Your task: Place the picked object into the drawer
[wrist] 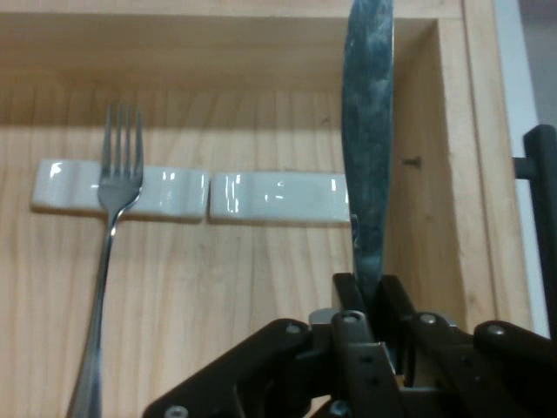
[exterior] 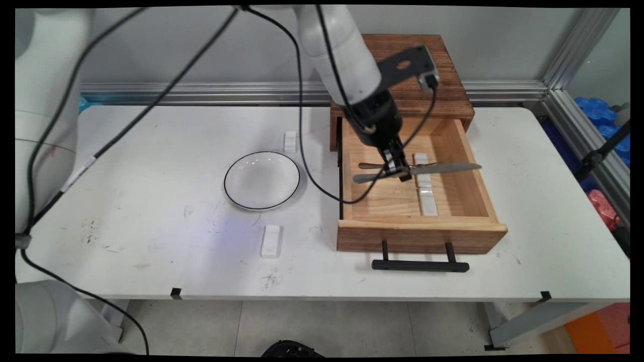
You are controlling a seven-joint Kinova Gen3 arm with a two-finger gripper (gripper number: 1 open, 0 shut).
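1. Your end effector [exterior: 397, 168] is clamped on the knife [wrist: 367, 148], held over the open drawer [exterior: 480, 188] at right of centre in the main view.
2. The grip sits along the knife's length, so it could pivot or slip.
3. The blade hangs above the white rests [wrist: 278, 197]; it could knock them or the fork [wrist: 111, 226] nearby.

Evenly, brightly lit from overhead. Soft shadows under the drawer's handle [exterior: 420, 265] and beside the plate [exterior: 261, 180] on the worktop [exterior: 151, 211]. Glare on white rests [wrist: 278, 197]. Knife blade [wrist: 368, 131] slightly blurred up close.
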